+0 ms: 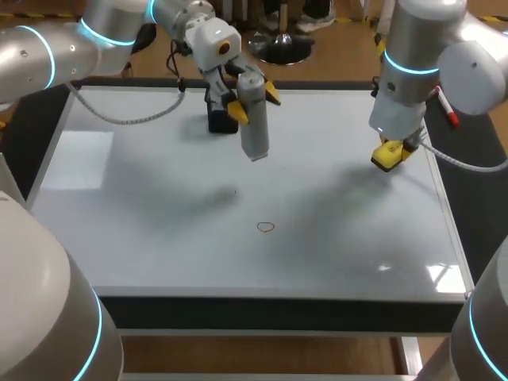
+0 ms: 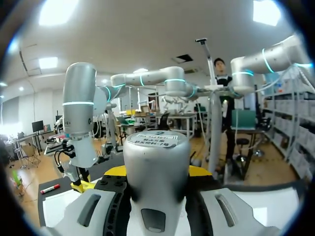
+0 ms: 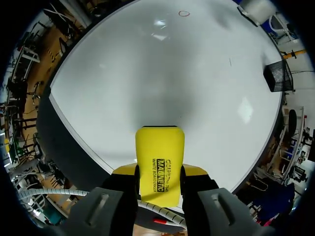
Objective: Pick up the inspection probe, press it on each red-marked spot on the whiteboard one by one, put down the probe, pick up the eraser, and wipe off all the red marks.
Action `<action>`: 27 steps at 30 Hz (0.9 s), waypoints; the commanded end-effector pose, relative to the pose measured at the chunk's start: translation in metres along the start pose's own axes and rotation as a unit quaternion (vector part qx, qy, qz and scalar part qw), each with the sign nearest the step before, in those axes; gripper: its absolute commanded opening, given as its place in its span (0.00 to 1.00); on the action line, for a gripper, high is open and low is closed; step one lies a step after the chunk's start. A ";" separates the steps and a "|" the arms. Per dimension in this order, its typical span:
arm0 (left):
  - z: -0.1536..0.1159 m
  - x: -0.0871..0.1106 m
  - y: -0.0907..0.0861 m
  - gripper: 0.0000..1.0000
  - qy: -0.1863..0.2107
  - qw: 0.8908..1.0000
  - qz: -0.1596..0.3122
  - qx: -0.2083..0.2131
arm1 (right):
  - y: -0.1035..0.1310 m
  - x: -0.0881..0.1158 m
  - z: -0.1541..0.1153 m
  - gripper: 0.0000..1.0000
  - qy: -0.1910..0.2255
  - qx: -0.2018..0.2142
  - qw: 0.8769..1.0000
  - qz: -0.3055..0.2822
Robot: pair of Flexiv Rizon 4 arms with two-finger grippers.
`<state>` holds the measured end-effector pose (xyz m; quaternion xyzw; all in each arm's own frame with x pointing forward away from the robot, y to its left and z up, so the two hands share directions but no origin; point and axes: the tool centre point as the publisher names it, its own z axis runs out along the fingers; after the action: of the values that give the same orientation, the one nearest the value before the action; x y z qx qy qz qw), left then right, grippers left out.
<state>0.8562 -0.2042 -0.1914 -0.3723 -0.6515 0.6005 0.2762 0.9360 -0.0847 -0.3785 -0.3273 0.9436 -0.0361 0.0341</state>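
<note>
Two arms hang over the whiteboard [image 1: 159, 214], which lies flat on the black desk [image 1: 476, 167]. One red ring [image 1: 266, 227] is drawn on the board, and everything else is placed from it.

The left fingers [image 2: 157, 172] are clamped on the probe [image 2: 156, 157], a grey cylinder held close to upright and clear of the board. It is beyond the red ring, toward the far edge. A white label [image 2: 155, 139] covers the probe's upper end, and its print is too small to make out. A black mesh box [image 1: 221, 119] stands by the board's far edge, also beyond the ring. A short dark stroke [image 1: 235, 190] on the board lies between the ring and the probe.

The right fingers [image 3: 160, 172] are clamped on the yellow eraser [image 3: 160, 147], whose face carries a line of black lettering. The eraser is well apart from the ring, off to its right and near the board's right edge. It is held clear of the board. A red marker [image 1: 448, 111] lies on the desk past that edge, farther from the ring than the eraser.
</note>
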 end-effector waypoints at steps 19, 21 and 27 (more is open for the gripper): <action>0.062 0.033 0.017 0.00 -0.076 0.997 -0.001 -0.004 | -0.001 0.000 0.000 0.00 0.001 0.001 1.000 -0.001; 0.067 0.033 0.020 0.00 -0.066 0.998 0.000 0.004 | -0.001 0.000 0.000 0.00 0.001 0.001 1.000 -0.001; 0.077 0.035 0.030 0.00 -0.045 0.999 -0.004 0.013 | -0.001 0.000 0.000 0.00 0.001 0.001 1.000 -0.001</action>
<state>0.7809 -0.2171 -0.2292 -0.3368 -0.6614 0.6210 0.2520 0.9359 -0.0848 -0.3784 -0.3274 0.9436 -0.0362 0.0342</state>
